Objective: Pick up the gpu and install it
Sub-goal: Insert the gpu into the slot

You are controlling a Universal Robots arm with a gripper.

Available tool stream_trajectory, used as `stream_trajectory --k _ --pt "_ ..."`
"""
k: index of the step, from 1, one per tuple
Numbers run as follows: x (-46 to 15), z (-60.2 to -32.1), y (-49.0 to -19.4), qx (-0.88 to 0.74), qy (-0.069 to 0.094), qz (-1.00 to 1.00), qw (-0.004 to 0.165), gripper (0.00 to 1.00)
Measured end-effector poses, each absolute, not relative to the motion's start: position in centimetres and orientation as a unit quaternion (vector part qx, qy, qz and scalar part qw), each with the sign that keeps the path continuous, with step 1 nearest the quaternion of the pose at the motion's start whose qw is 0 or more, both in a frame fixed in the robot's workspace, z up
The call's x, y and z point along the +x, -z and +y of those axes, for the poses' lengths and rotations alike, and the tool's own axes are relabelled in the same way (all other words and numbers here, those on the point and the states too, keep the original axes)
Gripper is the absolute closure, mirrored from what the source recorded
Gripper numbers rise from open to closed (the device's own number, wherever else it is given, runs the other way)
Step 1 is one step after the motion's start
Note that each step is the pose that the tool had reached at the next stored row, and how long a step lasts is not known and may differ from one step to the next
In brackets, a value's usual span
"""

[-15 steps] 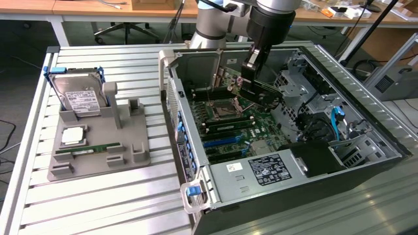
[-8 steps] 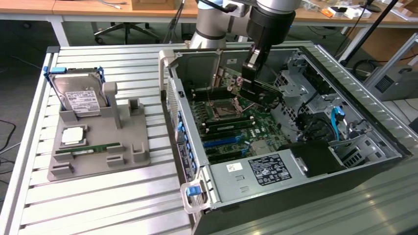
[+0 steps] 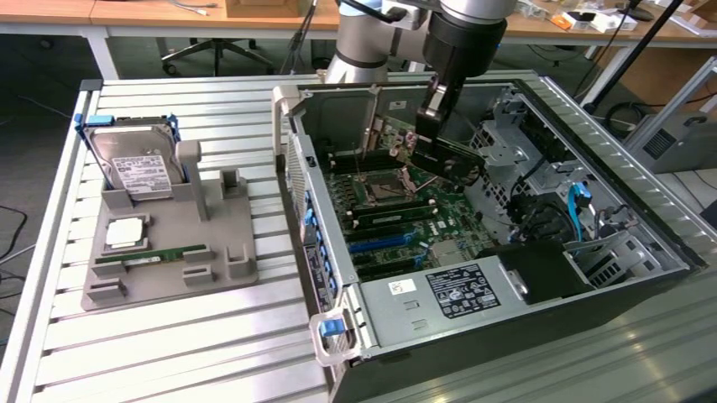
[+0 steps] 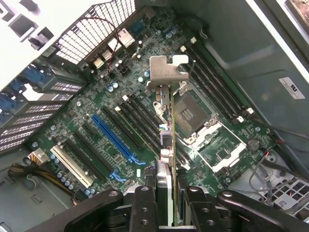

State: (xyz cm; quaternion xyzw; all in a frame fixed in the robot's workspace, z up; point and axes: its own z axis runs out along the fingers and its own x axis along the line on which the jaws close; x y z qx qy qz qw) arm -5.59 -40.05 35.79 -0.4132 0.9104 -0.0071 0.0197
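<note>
A robot arm reaches into an open computer case (image 3: 627,252) lying on a slatted metal tabletop (image 3: 168,353). Its fingers (image 4: 145,203) are clamped on the gpu (image 4: 166,130), held on edge over the green motherboard (image 4: 116,125), beside the processor socket (image 4: 193,116). The card's silver bracket points away from the fingers. At the exterior view's left, a hard drive (image 3: 134,168) sits in a gray holder (image 3: 224,252).

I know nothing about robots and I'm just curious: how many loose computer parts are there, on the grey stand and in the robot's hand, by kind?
hard drive: 1
silver square chip: 1
memory stick: 1
gpu, gripped in the hand above the open case: 1
Total: 4
</note>
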Motion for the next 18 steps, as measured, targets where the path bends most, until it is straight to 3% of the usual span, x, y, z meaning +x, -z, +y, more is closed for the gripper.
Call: stream_trajectory --k 18 --pt "-5.59 -40.05 -35.76 -0.438 0.006 0.899 0.02 0.73"
